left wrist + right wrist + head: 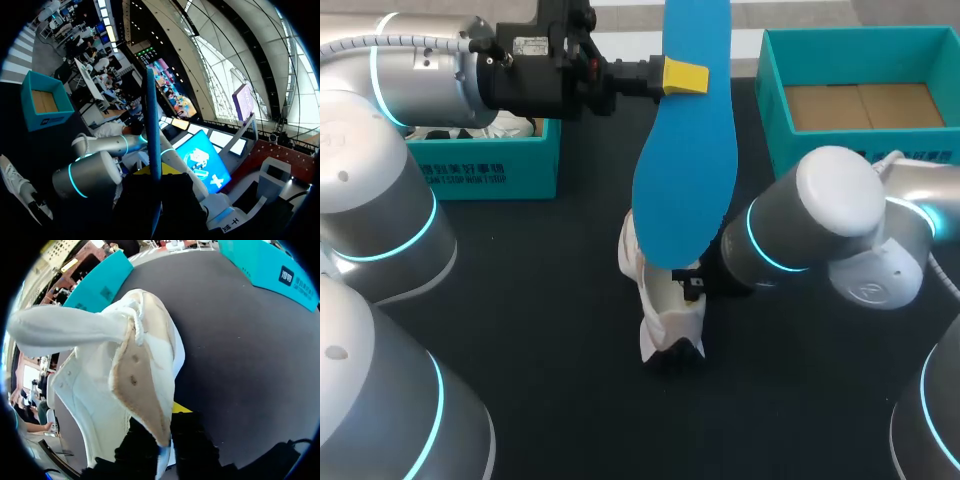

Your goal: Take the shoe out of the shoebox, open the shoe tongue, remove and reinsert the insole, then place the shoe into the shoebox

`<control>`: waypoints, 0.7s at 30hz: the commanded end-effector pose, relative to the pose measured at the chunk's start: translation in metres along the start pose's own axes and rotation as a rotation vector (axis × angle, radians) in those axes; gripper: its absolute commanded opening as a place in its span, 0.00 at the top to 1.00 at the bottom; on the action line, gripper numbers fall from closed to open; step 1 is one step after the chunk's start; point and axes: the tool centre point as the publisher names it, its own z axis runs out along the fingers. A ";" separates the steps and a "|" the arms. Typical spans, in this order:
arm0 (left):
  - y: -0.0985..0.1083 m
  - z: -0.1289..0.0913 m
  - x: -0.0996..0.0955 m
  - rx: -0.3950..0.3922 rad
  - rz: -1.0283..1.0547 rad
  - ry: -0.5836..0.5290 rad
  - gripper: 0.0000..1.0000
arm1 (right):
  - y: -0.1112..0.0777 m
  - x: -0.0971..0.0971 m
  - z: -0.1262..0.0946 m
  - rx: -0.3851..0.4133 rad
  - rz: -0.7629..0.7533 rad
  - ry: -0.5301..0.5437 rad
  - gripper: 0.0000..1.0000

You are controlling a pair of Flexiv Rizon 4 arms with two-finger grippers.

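Open black table (550, 300) on all sides of the white shoe (665, 320); teal shoebox (775, 110) at the far right edge, second teal box (490, 170) at the far left. Mid-table, shoe pinched at its opening by the right gripper (167, 432), fingers drawn tight on the rim. Above it, blue insole (690, 150) out of the shoe, clamped near its upper end in the narrowly closed left gripper (685, 77).
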 end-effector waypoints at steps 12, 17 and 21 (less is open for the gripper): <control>0.001 0.000 0.000 0.000 0.000 -0.002 1.00 | 0.004 -0.005 -0.054 0.006 -0.051 0.207 0.00; 0.001 0.000 0.000 0.000 0.000 -0.002 1.00 | 0.018 -0.003 -0.083 0.066 -0.145 0.272 0.00; 0.001 0.000 0.000 0.000 0.000 -0.002 1.00 | 0.021 -0.002 -0.089 0.071 -0.168 0.301 0.00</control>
